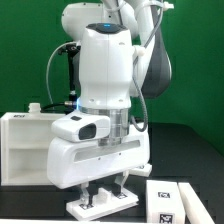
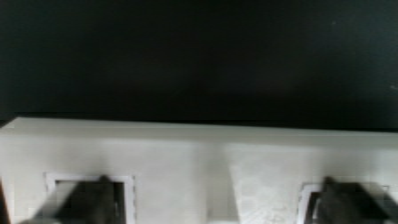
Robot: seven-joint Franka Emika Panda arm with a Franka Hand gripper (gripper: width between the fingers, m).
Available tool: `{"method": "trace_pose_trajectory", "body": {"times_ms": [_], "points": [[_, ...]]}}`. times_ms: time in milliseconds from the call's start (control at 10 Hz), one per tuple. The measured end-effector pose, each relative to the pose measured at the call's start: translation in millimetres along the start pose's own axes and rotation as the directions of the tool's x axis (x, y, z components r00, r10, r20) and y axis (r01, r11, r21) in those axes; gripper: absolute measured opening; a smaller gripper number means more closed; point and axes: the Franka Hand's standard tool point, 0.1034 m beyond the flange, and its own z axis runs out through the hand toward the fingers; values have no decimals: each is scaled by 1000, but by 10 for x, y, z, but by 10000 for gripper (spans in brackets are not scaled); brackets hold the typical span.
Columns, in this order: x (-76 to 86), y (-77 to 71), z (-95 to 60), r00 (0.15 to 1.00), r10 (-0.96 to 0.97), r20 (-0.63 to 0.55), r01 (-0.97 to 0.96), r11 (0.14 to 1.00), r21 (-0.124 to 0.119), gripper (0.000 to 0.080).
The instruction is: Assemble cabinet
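The cabinet, a large white box-shaped body, stands on the black table at the exterior view's left, behind my arm. My gripper points straight down over a low white plastic part at the front of the table. The two black fingers stand wide apart, with their tips down at that part's top face. In the wrist view the same white part fills the near half. The dark fingers sit far apart against it, and the gripper holds nothing between them. The cabinet's knob and inner shelf are visible.
Flat white panels with black-and-white tags lie at the front on the exterior view's right, close to my gripper. A green wall stands behind the black table.
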Motion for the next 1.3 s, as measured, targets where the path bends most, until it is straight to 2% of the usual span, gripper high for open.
{"method": "trace_pose_trajectory", "body": {"times_ms": [100, 200, 300, 400, 500, 600, 800, 900, 1000, 1300], "points": [[0, 0, 0, 1000, 0, 0, 0, 1000, 0, 388], [0, 0, 0, 1000, 0, 0, 0, 1000, 0, 388], [0, 0, 0, 1000, 0, 0, 0, 1000, 0, 200], [1, 2, -5, 1000, -1, 0, 1, 1000, 0, 75], [-15, 3, -97, 1000, -25, 2, 25, 1000, -1, 75], [-51, -58, -247, 999, -41, -2, 41, 999, -6, 64], [-72, -477, -582, 991, -129, -30, 129, 991, -31, 64], [-48, -622, -714, 981, -188, -39, 187, 982, -39, 64], [-13, -673, -735, 980, -195, -47, 193, 980, -44, 64], [-37, -659, -708, 981, -190, -43, 188, 981, -41, 64]]}}
